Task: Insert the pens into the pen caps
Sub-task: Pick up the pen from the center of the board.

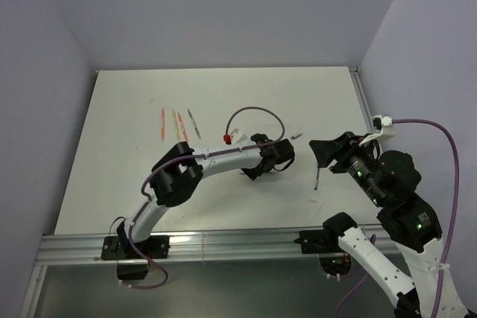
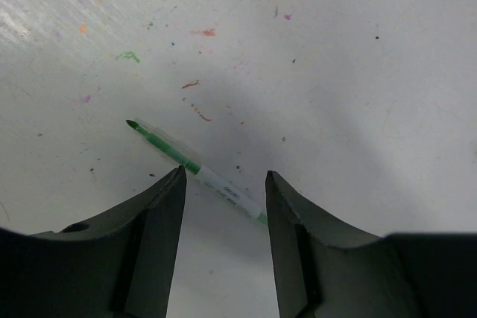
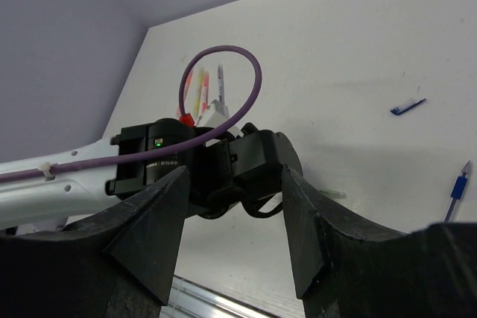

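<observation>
Stretching low, the left arm (image 1: 216, 161) holds parted fingers (image 2: 149, 243) over a green pen (image 2: 168, 148).

The whole worktop (image 1: 112, 147) is seen from above, behind the arm bases (image 1: 134, 247). The left wrist view is pointed down, close over a green pen (image 2: 195, 168). The right wrist view is aimed low across the worktop at the left arm (image 3: 186, 158), shared with the overhead view.

The left arm (image 1: 223, 160) and right arm (image 1: 369, 252) wear white shells between black joint housings. A purple cable (image 1: 257, 109) follows the left arm past a red connector (image 1: 226, 138). Green lights (image 1: 418, 222) glow on the right arm. The left tool (image 2: 223, 176) and right tool (image 3: 235, 173) have matte-black fingers (image 2: 149, 229).
</observation>
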`<state>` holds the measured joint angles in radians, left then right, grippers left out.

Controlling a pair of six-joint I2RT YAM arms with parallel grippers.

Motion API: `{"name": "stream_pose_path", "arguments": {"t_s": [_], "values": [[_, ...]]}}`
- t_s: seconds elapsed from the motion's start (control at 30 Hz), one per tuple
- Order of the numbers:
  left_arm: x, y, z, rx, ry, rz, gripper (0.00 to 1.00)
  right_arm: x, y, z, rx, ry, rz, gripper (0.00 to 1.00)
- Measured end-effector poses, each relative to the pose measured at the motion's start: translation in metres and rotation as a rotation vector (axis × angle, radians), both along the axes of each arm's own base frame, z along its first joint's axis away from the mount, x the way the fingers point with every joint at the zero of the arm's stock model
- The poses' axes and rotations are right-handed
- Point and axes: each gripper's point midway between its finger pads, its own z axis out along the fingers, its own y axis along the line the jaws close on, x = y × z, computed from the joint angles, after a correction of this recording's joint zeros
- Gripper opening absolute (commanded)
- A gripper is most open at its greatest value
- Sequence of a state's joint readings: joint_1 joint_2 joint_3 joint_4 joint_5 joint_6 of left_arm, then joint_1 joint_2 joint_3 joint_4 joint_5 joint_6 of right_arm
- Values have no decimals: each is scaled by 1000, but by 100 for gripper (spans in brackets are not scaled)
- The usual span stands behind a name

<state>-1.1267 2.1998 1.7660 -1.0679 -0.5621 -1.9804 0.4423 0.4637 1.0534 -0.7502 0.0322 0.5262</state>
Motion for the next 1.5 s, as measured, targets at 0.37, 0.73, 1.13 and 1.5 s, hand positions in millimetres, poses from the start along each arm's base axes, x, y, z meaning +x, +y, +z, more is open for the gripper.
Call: {"name": "stream_pose_path", "arguments": {"t_s": [0.37, 0.73, 1.13, 1.5], "values": [[-1, 2, -10, 28, 44, 9, 50, -2, -1, 1, 0, -9, -2, 61], [-5, 6, -14, 35, 71, 13, 43, -6, -7, 5, 5, -33, -22, 63], [6, 27, -19, 76, 98, 57, 31, -6, -6, 4, -9, -34, -12, 63], [6, 34, -21, 89, 91, -14, 0, 0, -2, -6, -40, 9, -5, 63]]}}
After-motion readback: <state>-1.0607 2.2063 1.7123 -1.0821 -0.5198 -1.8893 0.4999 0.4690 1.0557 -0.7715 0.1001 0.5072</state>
